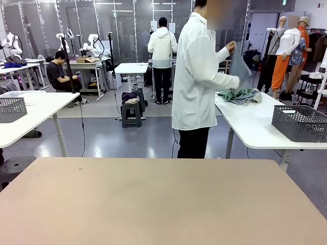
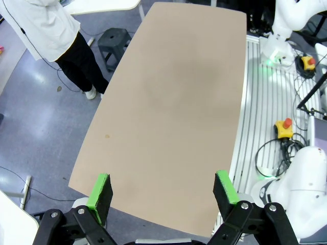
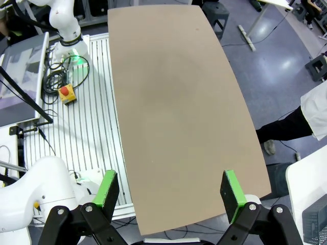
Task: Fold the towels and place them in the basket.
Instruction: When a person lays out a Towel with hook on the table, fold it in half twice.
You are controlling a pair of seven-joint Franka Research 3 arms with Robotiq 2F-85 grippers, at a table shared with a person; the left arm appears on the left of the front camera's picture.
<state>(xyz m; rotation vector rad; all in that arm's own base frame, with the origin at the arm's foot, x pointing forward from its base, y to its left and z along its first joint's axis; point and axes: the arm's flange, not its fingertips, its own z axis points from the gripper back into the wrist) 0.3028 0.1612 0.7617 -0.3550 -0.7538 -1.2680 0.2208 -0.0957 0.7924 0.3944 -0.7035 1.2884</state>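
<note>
Tabletop (image 1: 163,204) tan, floor (image 1: 127,138) grey.

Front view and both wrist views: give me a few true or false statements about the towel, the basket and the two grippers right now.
1. The person holds up a blue-grey towel. True.
2. The basket on the right stands on the beige table. False: the basket stands on the white table, off to the side of the beige table.
3. The left gripper is open with nothing between its fingers. True.
4. The right gripper is shut on a towel. False: the right gripper is open and holds nothing, above the beige table.
5. A pile of cloths lies on the white table in front of the person. True.
</note>
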